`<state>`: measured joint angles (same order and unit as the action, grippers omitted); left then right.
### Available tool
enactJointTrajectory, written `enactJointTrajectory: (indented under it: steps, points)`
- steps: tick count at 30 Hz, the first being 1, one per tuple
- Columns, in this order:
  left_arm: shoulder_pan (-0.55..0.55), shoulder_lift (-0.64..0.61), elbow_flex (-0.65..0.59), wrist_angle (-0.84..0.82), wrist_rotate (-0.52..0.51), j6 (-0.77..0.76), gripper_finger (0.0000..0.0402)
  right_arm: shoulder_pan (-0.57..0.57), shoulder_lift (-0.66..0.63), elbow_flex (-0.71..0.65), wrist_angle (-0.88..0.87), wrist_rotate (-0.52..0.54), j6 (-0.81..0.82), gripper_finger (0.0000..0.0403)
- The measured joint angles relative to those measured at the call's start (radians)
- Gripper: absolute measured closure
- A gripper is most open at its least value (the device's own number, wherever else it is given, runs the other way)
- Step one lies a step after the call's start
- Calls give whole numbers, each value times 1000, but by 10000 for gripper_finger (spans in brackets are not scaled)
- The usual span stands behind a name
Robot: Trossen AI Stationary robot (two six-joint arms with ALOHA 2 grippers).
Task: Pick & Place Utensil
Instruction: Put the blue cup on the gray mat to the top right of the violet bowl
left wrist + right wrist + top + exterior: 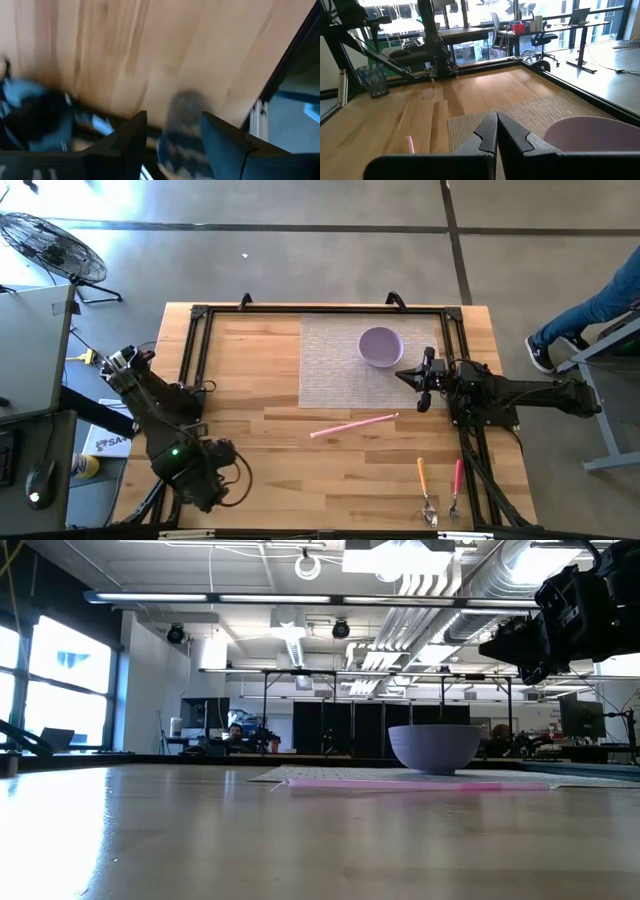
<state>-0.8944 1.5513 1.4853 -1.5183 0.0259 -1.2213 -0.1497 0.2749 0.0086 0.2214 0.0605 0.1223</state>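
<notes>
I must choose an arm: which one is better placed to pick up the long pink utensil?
Probably the right. Its right gripper hovers shut near the long pink utensil beside the woven mat; the left gripper is folded back at the table's left side.

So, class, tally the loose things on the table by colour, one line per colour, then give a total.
Pink: 2, the straw and the pink-handled fork
Orange: 1, the orange-handled spoon
Purple: 1, the bowl
Grey: 2, the woven mat and the clear greyish cup
Total: 6
</notes>
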Motion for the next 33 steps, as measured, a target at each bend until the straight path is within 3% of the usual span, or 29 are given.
enactJointTrajectory:
  steps: [5,10,15,22,33]
  points:
    - [-18,0,-39,-33,205,-130,225,0,0,0,0,0,0,398]
    - [-36,-13,-122,88,222,-145,225,0,0,0,0,0,0,402]
    - [-36,-13,-207,176,318,-171,225,0,0,0,0,0,0,400]
    - [-36,-12,-295,386,347,-166,225,0,0,0,0,0,0,400]
    - [-35,-13,-364,375,332,-90,225,0,0,0,0,0,0,398]
